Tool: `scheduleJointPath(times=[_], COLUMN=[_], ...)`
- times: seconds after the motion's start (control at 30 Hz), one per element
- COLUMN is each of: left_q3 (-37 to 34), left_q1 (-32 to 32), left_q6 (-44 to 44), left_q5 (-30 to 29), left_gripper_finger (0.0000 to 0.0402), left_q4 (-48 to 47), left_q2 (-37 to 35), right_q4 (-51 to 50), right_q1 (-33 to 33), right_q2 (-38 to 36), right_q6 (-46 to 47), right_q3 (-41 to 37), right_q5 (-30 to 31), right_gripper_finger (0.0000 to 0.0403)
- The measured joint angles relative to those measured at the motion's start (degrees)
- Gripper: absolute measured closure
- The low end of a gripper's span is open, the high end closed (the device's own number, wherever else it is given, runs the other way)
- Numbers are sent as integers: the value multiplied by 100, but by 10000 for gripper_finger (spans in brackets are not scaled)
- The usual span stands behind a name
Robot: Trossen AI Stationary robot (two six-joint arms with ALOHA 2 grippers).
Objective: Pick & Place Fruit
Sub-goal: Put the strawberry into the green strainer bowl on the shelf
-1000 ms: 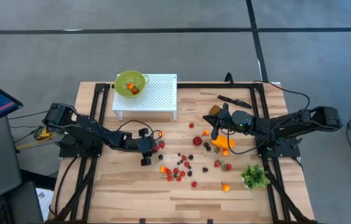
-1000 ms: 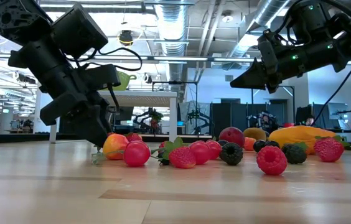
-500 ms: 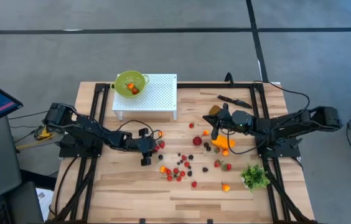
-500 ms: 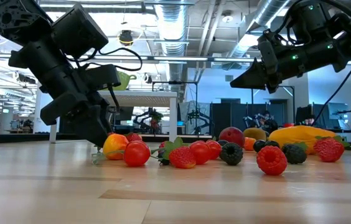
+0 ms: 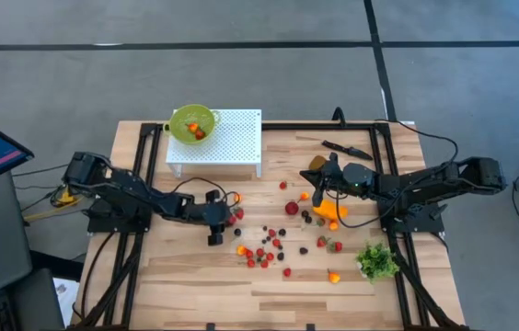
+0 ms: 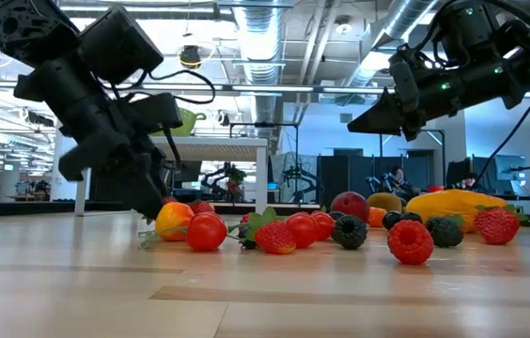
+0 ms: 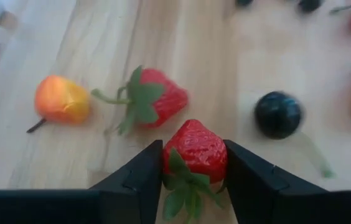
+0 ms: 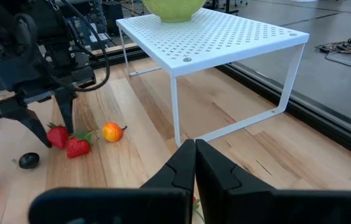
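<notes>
Many small red, orange and dark fruit pieces [image 5: 264, 250] lie scattered on the wooden table. A long orange fruit [image 5: 330, 211] and a brownish oval one [image 5: 317, 163] lie on the table's right half. My left gripper [image 7: 194, 180] slants down at the left edge of the scatter, shut on a red strawberry [image 7: 195, 149]. The right wrist view shows that gripper [image 8: 52, 127] from afar. My right gripper [image 5: 317, 191] hangs shut above the right-hand fruit and touches nothing. A green bowl [image 5: 192, 124] with a few fruit stands on a white perforated stand [image 5: 232, 138]. My left gripper pinches the strawberry's two sides [image 7: 220, 155] between its two fingers, leafy cap toward the wrist. The fingers come slanting down from the table's left side. The strawberry [image 8: 57, 135] looks to be down at the table top; whether it is lifted clear I cannot tell.
Next to the held strawberry lie another strawberry [image 7: 157, 96], a small orange fruit [image 7: 62, 99] and a dark berry [image 7: 277, 114]. A black knife [image 5: 347, 149] lies at the far right, and a green leafy bunch [image 5: 377, 261] at the near right.
</notes>
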Motion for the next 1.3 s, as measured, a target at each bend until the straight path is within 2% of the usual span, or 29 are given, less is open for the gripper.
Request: scheduleJointPath(times=[0.1,0.23,0.5,0.7,0.8,1.0,1.3], left_q3=[0,0,0,0,2,2,2], left_q1=[-1,-1,-1,232,596,1727,3158], left_q6=[162,593,1230,1676,1857,1951,1782], left_q5=[85,-70,-1647,-2442,-2764,-2820,-2264], left_gripper_finger=[256,257,257,257,258,258,256], left_q4=[-5,26,415,515,588,724,751], left_q2=[-383,-1257,-3251,-4251,-4446,-4459,-3967], right_q4=[0,0,0,0,0,0,0], right_q1=[0,0,2,1,0,0,0], right_q2=[0,0,0,0,0,-1,-1], right_q6=[0,0,0,0,0,0,0], right_q3=[0,0,0,0,0,0,0], right_q5=[0,0,0,0,0,0,0], right_gripper_finger=[397,397,397,397,397,397,397])
